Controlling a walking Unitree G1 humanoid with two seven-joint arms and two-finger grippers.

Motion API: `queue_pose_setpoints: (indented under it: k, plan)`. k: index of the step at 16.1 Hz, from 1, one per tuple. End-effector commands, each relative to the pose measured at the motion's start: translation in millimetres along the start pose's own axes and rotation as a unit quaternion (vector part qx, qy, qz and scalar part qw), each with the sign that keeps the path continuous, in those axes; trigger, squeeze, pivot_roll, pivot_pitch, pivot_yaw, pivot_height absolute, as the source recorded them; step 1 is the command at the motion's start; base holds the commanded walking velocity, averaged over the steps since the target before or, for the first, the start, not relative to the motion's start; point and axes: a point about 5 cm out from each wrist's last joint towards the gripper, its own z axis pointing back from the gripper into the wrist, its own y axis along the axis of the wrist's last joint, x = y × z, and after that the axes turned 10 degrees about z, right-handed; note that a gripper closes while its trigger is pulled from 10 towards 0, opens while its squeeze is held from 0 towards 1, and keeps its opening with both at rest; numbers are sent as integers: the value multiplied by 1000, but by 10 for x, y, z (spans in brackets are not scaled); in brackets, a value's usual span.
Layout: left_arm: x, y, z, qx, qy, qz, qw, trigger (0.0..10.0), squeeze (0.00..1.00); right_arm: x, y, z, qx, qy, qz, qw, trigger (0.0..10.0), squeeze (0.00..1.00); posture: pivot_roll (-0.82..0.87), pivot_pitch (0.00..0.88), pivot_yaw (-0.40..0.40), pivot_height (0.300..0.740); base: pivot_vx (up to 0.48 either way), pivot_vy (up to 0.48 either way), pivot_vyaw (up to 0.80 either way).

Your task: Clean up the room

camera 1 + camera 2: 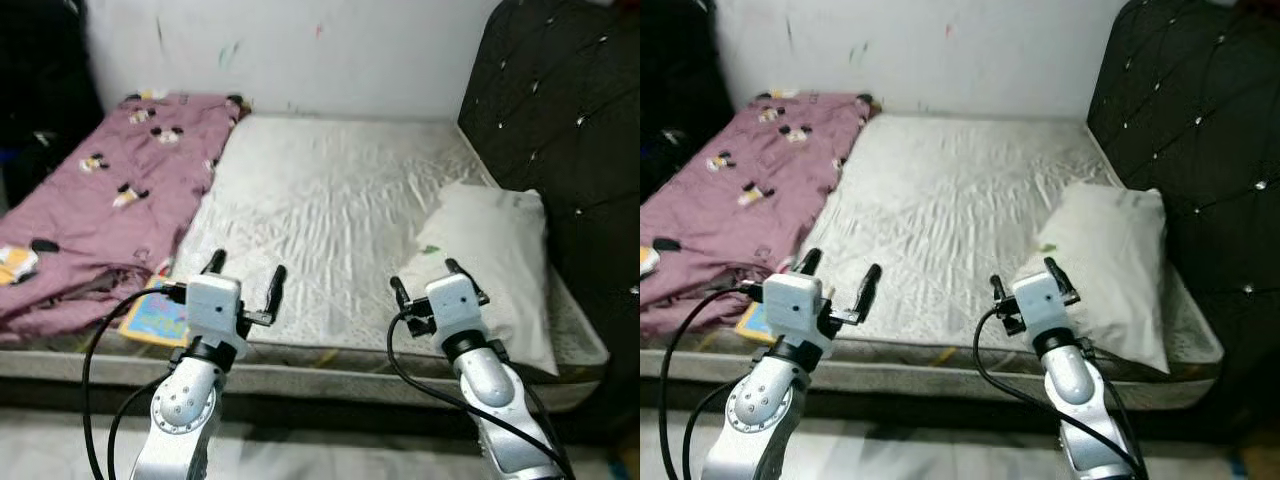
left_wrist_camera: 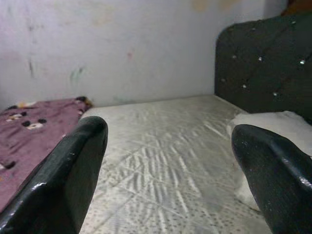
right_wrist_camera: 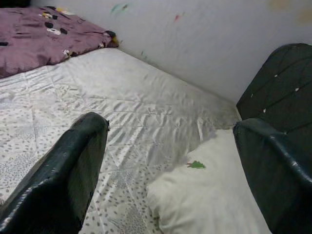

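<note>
Over the near edge of the bed [image 1: 330,190], left gripper [image 1: 245,275] and right gripper [image 1: 428,280] held up, fingers spread and empty. Against the black headboard [image 1: 560,120], a white pillow [image 1: 495,265]; along the left side, a crumpled purple blanket [image 1: 110,210] overlapping a colourful book [image 1: 155,318].

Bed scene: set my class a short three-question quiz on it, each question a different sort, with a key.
1. True or false: the white pillow lies at the end by the black tufted headboard.
2. Which lies on the mattress on the robot's left? A) purple patterned blanket B) towel C) laptop
3. Fill in: the left gripper and right gripper both have their fingers ____.

Key: 1 true; 2 A; 3 open.
</note>
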Motion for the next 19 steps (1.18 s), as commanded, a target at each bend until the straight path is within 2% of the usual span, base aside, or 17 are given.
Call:
queue_pose_setpoints:
  k: [1, 6, 13, 19]
  plan:
    - [12, 73, -25, 12, -5, -5, 1000, 10000, 0, 26, 66, -17, 10, -5, 0, 1000, 10000, 0, 20, 22, -17, 740, 330, 0, 0]
    - [16, 78, 25, 5, -9, -2, 1000, 10000, 0, 12, 96, -26, 9, -1, -2, 1000, 10000, 0, 28, 25, -17, 740, 450, 0, 0]
    - [72, 73, -13, -2, -23, 2, 1000, 10000, 0, 19, 109, -10, 5, -13, -9, 1000, 10000, 0, 13, 34, 1, 740, 459, 0, 0]
    - [37, 24, -21, -16, 18, -6, 1000, 10000, 0, 8, 117, -25, 6, -7, -3, 1000, 10000, 0, 17, 36, -9, 740, 0, 0, 0]
